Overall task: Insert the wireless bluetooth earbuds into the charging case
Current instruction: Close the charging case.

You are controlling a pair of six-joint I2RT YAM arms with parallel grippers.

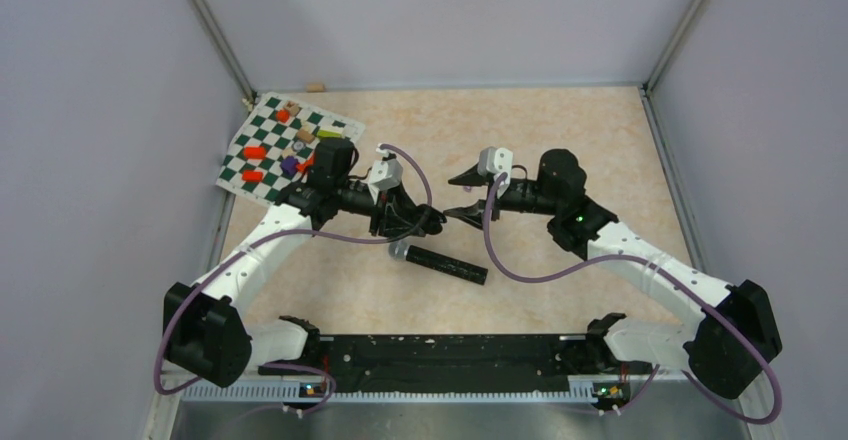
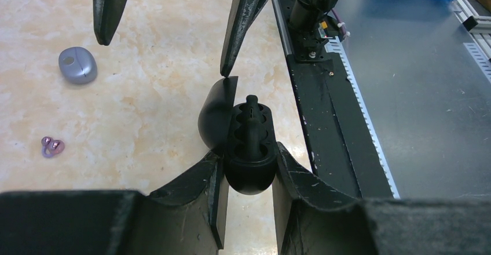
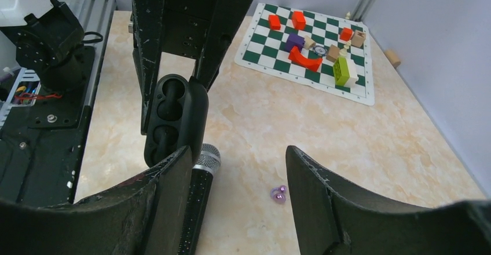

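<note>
Left wrist view: the left tool (image 2: pixel 249 171) is clamping the black charging case (image 2: pixel 250 156) by its two sides, jaws closed tight on it.
Case look: the case is standing open and is glossy, rounded and black all over. Its lid (image 2: pixel 215 116) is swinging out to one side and two deep round wells are facing outward.
Inside the case: a dark knobbed shape is showing among the wells. It is black on black, so I cannot tell whether it is a bud.
Right tool: the right tool (image 3: pixel 237 156) is spreading its jaws wide and is holding nothing. One fingertip (image 2: pixel 227 66) is hovering just at the lid's upper edge, and contact cannot be told.
Purple earbuds: the purple earbuds (image 2: pixel 52 146) are lying on the tabletop (image 1: pixel 560 140), two tiny shiny beads touching each other, well apart from the black case.
Second case: a lilac-grey case (image 2: pixel 77 65), closed and pebble-shaped, is resting on the tabletop beyond the purple pair.
Microphone: the microphone (image 1: pixel 445 263) is lying flat, its silver head nearest the held case.
Far corner: a checkered mat (image 1: pixel 262 120) is carrying coloured blocks (image 3: pixel 306 61).
</note>
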